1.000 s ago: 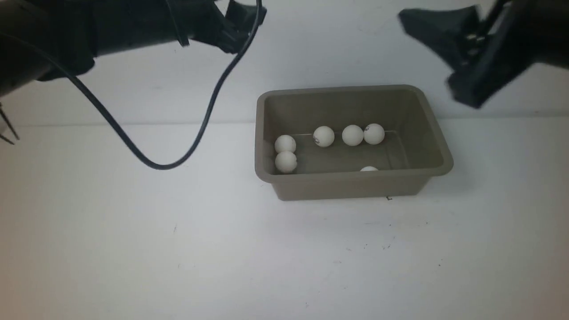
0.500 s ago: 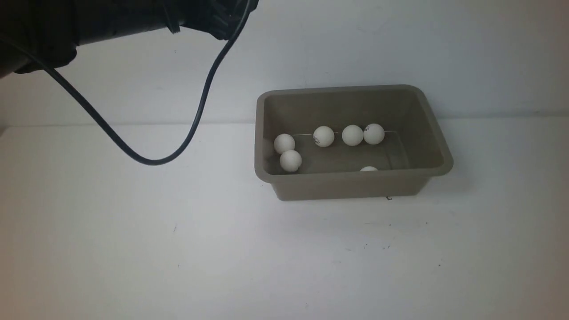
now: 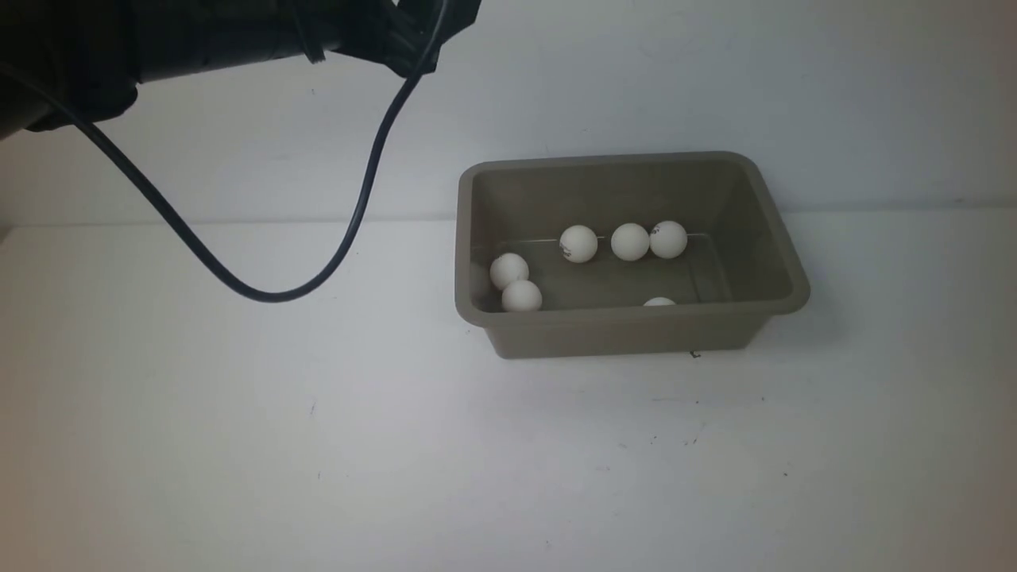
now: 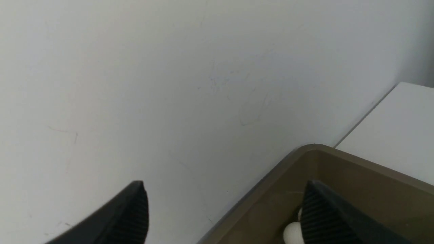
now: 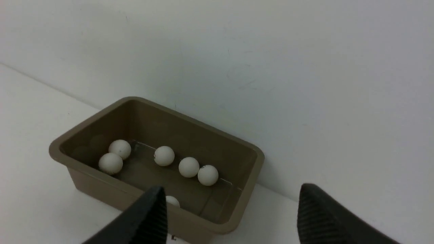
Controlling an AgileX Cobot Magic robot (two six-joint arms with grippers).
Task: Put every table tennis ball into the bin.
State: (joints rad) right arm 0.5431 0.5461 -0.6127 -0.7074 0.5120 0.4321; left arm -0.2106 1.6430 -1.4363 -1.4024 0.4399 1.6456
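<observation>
- Two grippers stand with jaws apart and nothing between them: the left gripper (image 4: pixel 223 210) is raised close to the white wall, with one corner of the bin under its fingertips, while the right gripper (image 5: pixel 232 213) hangs out in front of the bin, off to its right, both empty.
- Only the left arm (image 3: pixel 199 36) shows in the front view, dark along the upper left edge, with a black cable (image 3: pixel 262 290) looping down from it towards the table.
- Six table tennis balls (image 3: pixel 630 241) lie inside the bin (image 3: pixel 628 330): three in a row along the far wall, two touching by the left wall, one half hidden behind the near wall.
- Beneath it all, the taupe bin sits on the white table (image 3: pixel 318 445), hard against the wall (image 3: pixel 636 79).
</observation>
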